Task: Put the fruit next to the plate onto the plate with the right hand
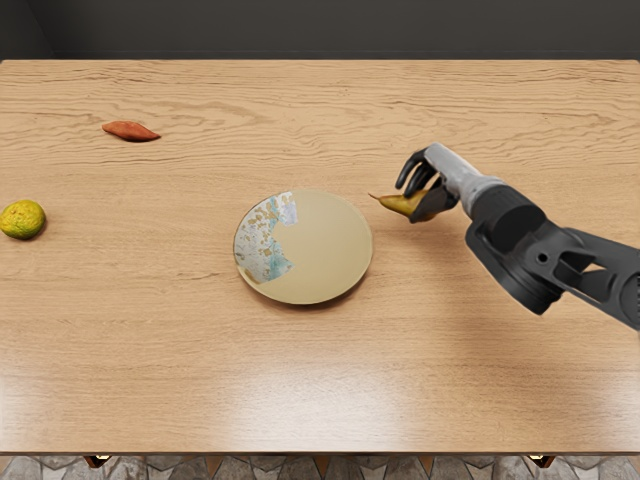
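Note:
A tan round plate (pixel 320 255) with a blue-white mottled patch on its left side lies in the middle of the table. Just right of it is a yellow-brown pear (pixel 398 203), stem pointing left toward the plate. My right hand (pixel 425 188) comes in from the right edge and its dark fingers are curled around the pear's right end. I cannot tell whether the pear rests on the wood or is slightly lifted. The left arm does not show.
An orange-red elongated fruit (pixel 130 131) lies at the back left. A yellow-green lemon-like fruit (pixel 22 219) sits near the left edge. The wooden table (pixel 320 390) stretches wide, its front edge near the picture's bottom.

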`<state>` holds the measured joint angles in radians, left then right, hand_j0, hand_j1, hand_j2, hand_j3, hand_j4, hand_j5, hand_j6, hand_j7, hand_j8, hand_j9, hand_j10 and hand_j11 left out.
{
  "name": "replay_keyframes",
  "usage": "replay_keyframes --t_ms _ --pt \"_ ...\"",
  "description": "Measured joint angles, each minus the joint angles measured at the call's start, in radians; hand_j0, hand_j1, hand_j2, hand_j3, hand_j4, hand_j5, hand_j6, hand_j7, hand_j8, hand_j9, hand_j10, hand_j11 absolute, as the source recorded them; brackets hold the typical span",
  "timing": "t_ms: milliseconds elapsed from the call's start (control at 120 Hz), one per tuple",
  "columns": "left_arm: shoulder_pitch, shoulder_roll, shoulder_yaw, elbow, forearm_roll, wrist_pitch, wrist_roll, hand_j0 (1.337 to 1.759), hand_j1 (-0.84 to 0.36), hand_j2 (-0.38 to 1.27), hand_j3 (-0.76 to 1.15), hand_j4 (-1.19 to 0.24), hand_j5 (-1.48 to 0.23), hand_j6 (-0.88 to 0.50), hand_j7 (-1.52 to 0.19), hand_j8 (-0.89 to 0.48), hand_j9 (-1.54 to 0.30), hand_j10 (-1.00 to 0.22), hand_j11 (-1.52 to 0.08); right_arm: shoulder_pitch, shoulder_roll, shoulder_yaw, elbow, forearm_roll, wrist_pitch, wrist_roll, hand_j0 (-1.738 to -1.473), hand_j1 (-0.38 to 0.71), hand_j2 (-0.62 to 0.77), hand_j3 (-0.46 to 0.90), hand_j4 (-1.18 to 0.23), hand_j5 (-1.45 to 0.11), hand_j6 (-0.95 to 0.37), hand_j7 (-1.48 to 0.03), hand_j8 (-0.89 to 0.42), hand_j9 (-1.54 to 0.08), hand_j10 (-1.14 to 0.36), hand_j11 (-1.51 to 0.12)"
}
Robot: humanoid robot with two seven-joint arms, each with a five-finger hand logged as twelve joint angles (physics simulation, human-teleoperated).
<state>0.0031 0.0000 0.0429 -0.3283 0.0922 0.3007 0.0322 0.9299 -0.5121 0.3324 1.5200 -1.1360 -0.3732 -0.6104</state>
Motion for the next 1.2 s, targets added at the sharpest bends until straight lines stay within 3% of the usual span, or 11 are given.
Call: replay_keyframes --t_ms 858,1017,1058,1200 --pt "0.000 0.000 0.000 0.000 0.000 0.000 0.000 1.658 0.34 0.00 0.00 0.00 -0.01 0.00 -0.01 0.00 -0.01 0.00 -0.01 0.060 0.162 -0.002 0.000 0.039 0.043 0.000 -1.657 0.38 0.49 0.00 -0.74 -1.04 -0.76 -0.99 -0.46 -1.01 -0.49 -1.01" --pt "0.000 0.000 0.000 0.000 0.000 0.000 0.000 1.658 0.34 0.00 0.00 0.00 -0.01 0.00 -0.01 0.00 -0.01 0.00 -0.01 0.060 0.217 -0.008 -0.035 0.039 0.054 0.000 -1.657 0.37 0.48 0.00 -0.74 -1.02 -0.76 -0.99 -0.48 -1.00 -0.50 -1.00" --pt "0.000 0.000 0.000 0.000 0.000 0.000 0.000 1.658 0.34 0.00 0.00 0.00 -0.01 0.00 -0.01 0.00 -0.01 0.00 -0.01 0.060 0.230 -0.008 -0.044 0.038 0.057 0.000 -1.657 0.34 0.41 0.00 -0.69 -0.96 -0.71 -0.93 -0.47 -0.94 -0.50 -0.93" --pt "0.000 0.000 0.000 0.000 0.000 0.000 0.000 1.658 0.34 0.00 0.00 0.00 -0.01 0.00 -0.01 0.00 -0.01 0.00 -0.01 0.061 0.254 0.007 -0.059 0.070 0.065 0.000 -1.658 0.00 0.20 0.00 -0.35 -0.48 -0.36 -0.46 -0.24 -0.47 -0.25 -0.47"
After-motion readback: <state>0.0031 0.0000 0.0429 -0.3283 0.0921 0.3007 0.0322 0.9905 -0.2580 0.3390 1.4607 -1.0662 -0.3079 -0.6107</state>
